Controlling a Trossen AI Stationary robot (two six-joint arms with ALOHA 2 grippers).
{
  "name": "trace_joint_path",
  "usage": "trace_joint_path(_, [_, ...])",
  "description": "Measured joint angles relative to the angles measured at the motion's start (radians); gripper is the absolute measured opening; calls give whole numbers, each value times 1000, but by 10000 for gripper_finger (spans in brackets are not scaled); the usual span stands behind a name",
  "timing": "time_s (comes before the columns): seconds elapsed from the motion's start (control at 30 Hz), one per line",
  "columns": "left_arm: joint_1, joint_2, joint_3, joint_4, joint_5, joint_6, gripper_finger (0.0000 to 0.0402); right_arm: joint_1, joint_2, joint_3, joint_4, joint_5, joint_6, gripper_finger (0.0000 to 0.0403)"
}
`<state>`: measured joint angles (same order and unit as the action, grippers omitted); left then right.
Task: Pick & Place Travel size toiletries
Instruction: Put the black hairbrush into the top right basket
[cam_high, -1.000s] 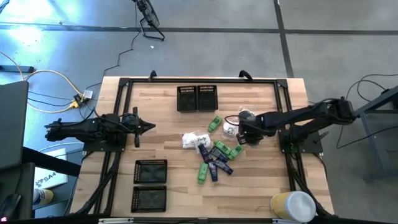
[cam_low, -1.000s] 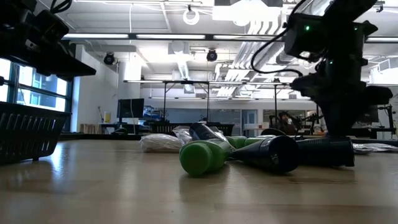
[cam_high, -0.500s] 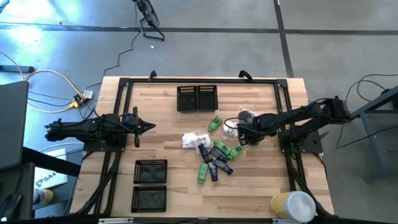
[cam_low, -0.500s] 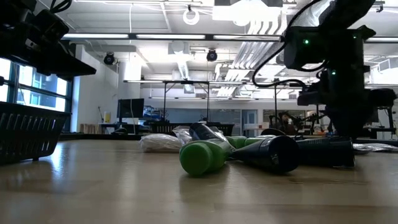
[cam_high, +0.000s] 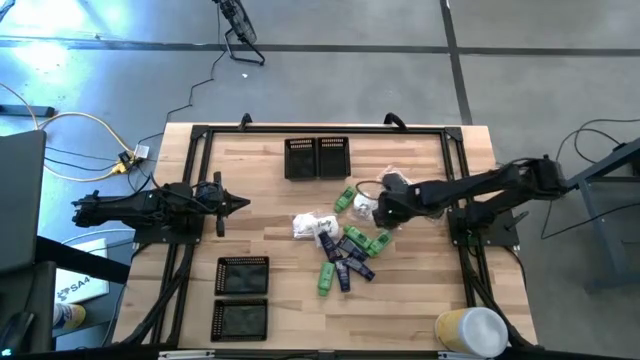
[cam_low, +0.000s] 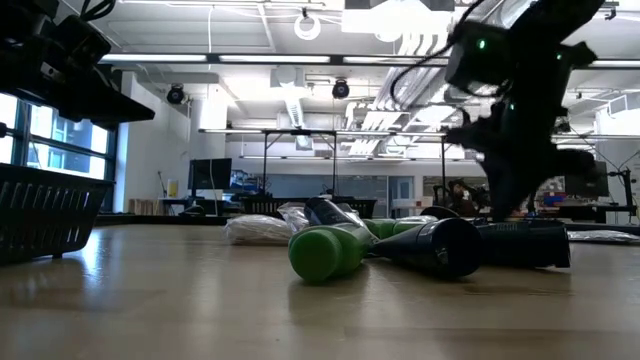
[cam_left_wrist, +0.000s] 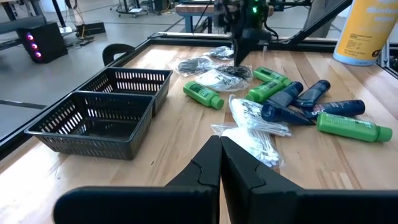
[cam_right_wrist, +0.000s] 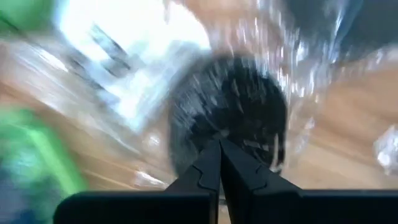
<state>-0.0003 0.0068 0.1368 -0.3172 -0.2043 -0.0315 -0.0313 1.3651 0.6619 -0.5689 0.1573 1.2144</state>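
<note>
While the right hand (cam_high: 378, 212) is low over the toiletries pile (cam_high: 342, 245), at about 3 o'clock from the worktop (cam_high: 270, 200) centre, its fingers are closed and empty just above a clear bag with a dark round piece (cam_right_wrist: 230, 118). I judge the picking step is still ahead; next it must open and take hold of an item at the pile. A second ago this hand was a little open and further right. The left hand (cam_high: 238, 205) waits closed at 9 o'clock
</note>
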Motion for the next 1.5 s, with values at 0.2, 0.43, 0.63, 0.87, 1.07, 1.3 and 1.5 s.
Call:
trace_joint_path(0.2, [0, 0, 0, 0, 0, 0, 0, -38, -152, 1, -75, 48, -35, 4])
trace_joint_path(0.43, [0, 0, 0, 0, 0, 0, 0, -105, -172, 1, -161, 18, -99, 59])
trace_joint_path(0.63, [0, 0, 0, 0, 0, 0, 0, -131, -127, 1, -164, 28, -66, 164])
trace_joint_path(0.87, [0, 0, 0, -1, 0, 0, 0, -180, -120, -20, -149, -25, -121, 197])
trace_joint_path(1.07, [0, 0, 0, -2, 0, 0, 0, -207, -119, -147, 24, -74, -105, 179])
trace_joint_path(1.3, [0, 0, 0, -3, 0, 0, 0, -200, -126, -225, 188, -117, -103, 178])
trace_joint_path(1.5, [0, 0, 0, -6, 0, 0, 0, -200, -123, -228, 260, -155, -175, 157])
